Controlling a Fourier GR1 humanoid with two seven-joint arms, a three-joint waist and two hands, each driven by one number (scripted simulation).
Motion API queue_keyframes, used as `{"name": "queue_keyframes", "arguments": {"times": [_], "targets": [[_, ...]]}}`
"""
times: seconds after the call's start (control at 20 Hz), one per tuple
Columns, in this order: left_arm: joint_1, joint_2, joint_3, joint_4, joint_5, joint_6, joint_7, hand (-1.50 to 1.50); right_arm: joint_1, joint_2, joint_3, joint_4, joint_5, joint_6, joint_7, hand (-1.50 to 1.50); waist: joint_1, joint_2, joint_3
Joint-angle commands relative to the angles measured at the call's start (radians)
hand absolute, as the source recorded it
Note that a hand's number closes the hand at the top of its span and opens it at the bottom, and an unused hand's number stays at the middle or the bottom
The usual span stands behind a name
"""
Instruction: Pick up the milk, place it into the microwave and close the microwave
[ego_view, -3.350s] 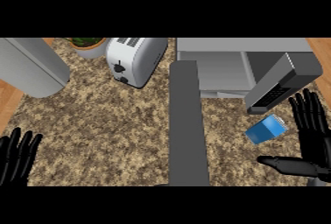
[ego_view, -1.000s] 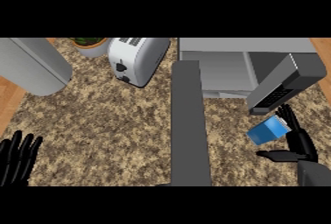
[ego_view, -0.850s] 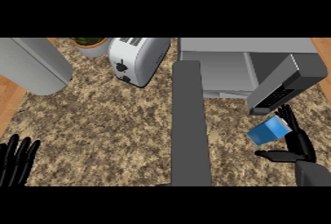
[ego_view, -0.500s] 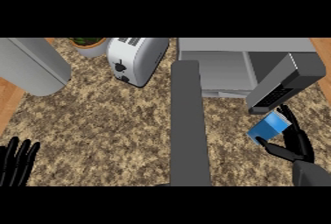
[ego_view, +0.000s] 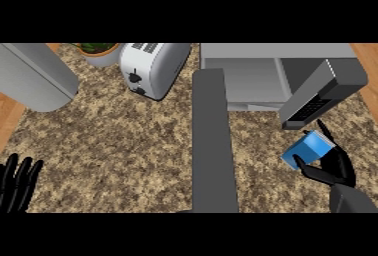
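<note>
While left hand (ego_view: 18, 182) rests open, right hand (ego_view: 334, 167) grips milk (ego_view: 308, 150).

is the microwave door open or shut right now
Open: the microwave shows its bare cavity, and its door swings out to the left of the right hand, which curls around the blue milk.

I see a white two-slot toaster (ego_view: 151, 67) beside a potted green plant (ego_view: 98, 50) on the speckled brown granite counter (ego_view: 118, 145).

A kitchen, seemingly: toaster (ego_view: 151, 67) and microwave (ego_view: 273, 75) on speckled counter (ego_view: 118, 145).
</note>
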Motion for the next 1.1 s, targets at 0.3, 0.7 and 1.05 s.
{"name": "queue_keyframes", "arguments": {"times": [0.3, 0.7, 1.05], "targets": [[0.031, 0.005, 0.023, -0.022, 0.005, -0.01, -0.003, -1.5, 0.029, 0.159, 0.054, -0.134, -0.025, 0.036, -0.112, 1.5, 0.01, -0.008, -0.002], [0.071, -0.007, 0.04, 0.021, 0.003, -0.046, -0.077, -1.5, 0.131, 0.241, 0.175, -0.449, -0.008, -0.063, 0.068, 1.5, -0.011, -0.016, -0.005], [0.055, 0.02, 0.088, 0.018, 0.062, -0.067, -0.04, -1.5, 0.388, 0.31, 0.377, -0.929, -0.095, -0.164, 0.3, 1.5, -0.017, -0.016, -0.005]]}}
